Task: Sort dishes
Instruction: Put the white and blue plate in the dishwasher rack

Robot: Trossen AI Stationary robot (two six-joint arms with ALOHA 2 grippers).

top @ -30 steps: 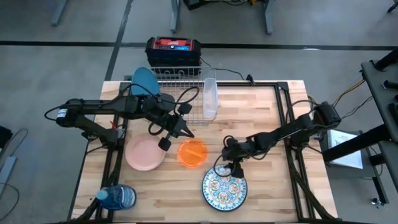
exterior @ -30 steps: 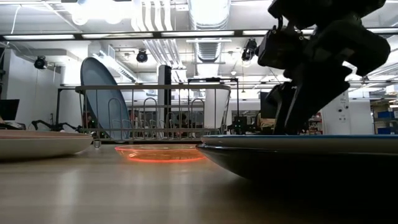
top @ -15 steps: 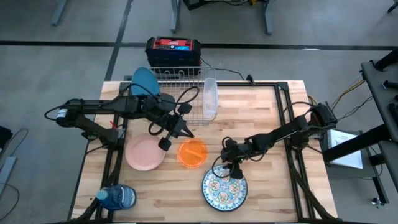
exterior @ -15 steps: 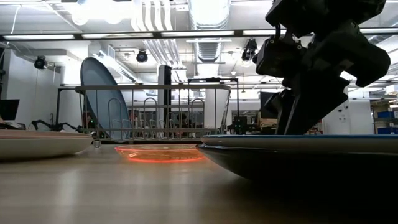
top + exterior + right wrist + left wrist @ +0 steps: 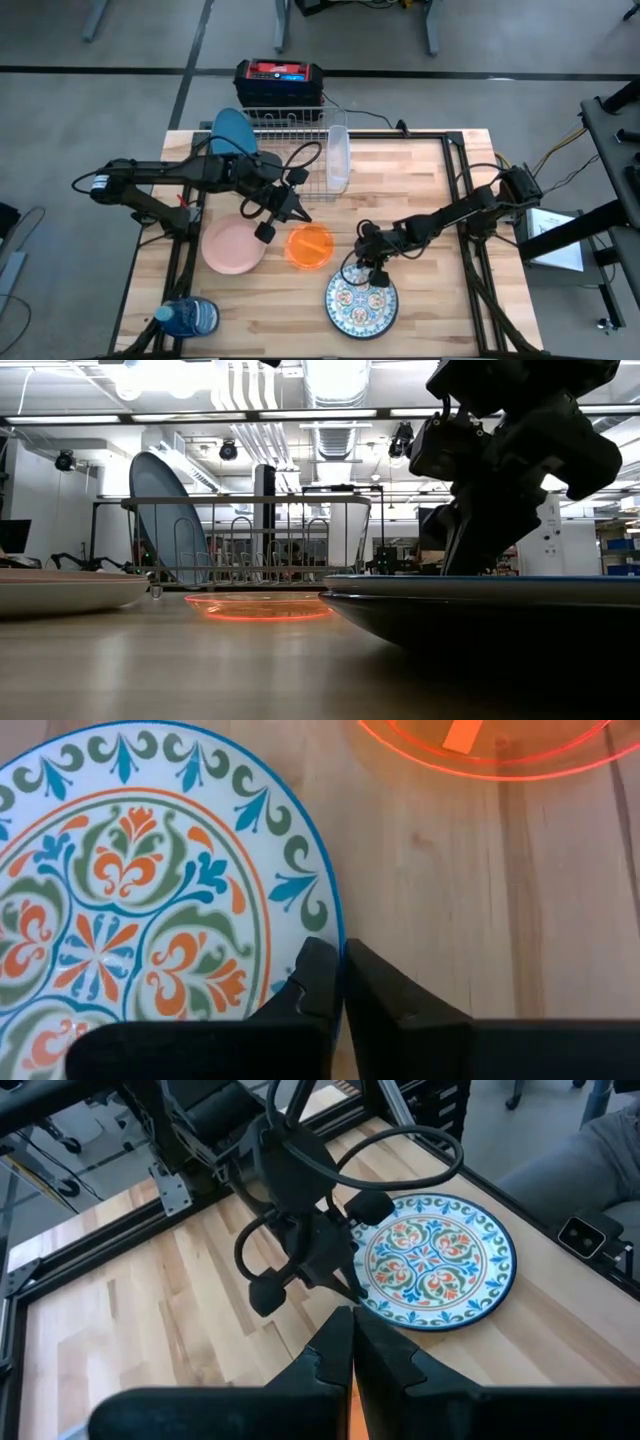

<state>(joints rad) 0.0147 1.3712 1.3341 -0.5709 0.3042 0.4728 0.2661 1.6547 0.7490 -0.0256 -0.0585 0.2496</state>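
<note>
The patterned teal-white plate (image 5: 360, 304) lies on a dark dish at the near middle, and my right gripper (image 5: 366, 276) is shut on its far rim. The small orange bowl (image 5: 308, 246) sits just left of it, with the pink dish (image 5: 233, 246) further left. My left gripper (image 5: 301, 216) hangs shut and empty above the orange bowl's far edge. A large blue plate (image 5: 231, 131) stands on edge in the wire rack (image 5: 290, 135) at the back. My right gripper pinches the patterned plate's blue rim (image 5: 337, 934) between its two fingers (image 5: 318, 970), on the side facing the orange bowl (image 5: 480, 745). The fingers slant down from the table's right and far side. The plate lies on the dark dish, not on the wood.
A clear plastic container (image 5: 338, 157) leans at the rack's right end. A blue water bottle (image 5: 188, 317) lies at the near left corner. A black and red box (image 5: 280, 76) sits beyond the table's far edge. Bare wood shows right of the patterned plate.
My right gripper has shut on the patterned plate's rim while staying in place. The plate has not moved.
</note>
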